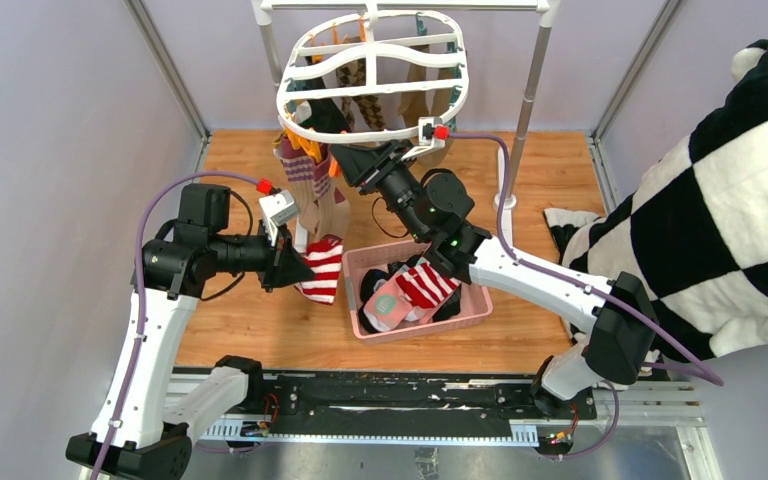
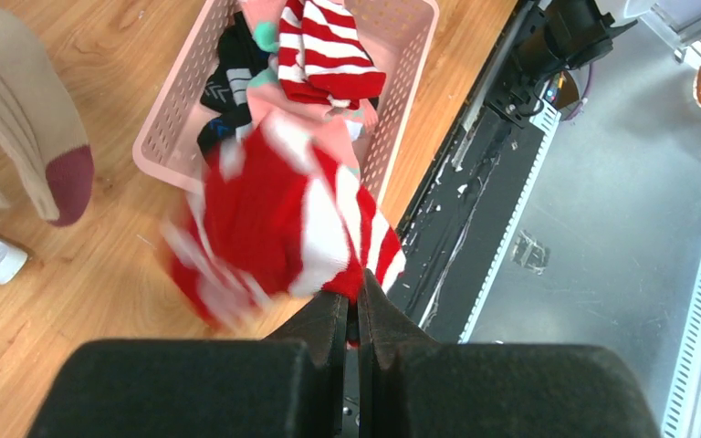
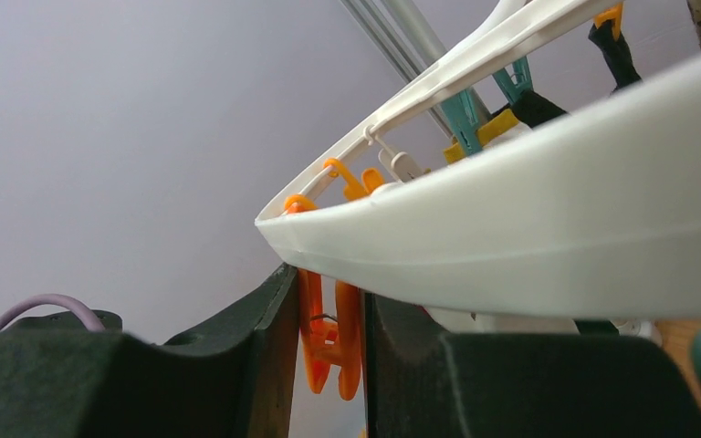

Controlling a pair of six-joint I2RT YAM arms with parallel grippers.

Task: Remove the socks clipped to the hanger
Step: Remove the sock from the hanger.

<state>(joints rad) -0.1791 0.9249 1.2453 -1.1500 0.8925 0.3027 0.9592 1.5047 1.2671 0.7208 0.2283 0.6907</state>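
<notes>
Wooden table (image 1: 240,330) mid-frame; left gripper (image 2: 354,285) jaws clamped on striped sock (image 2: 283,219); right gripper (image 3: 329,301) jaws pinching orange clip (image 3: 347,342) under hanger (image 3: 557,237).

Blurred: striped sock (image 2: 283,219) in my left gripper (image 2: 356,294). Orange clip (image 3: 329,342) top hidden behind hanger rim (image 3: 557,237). Checked cloth (image 1: 720,210) cropped right.

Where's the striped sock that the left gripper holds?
In the top view the striped sock hangs from the left gripper, left of centre, just left of the pink basket and below the beige socks on the hanger.
</notes>
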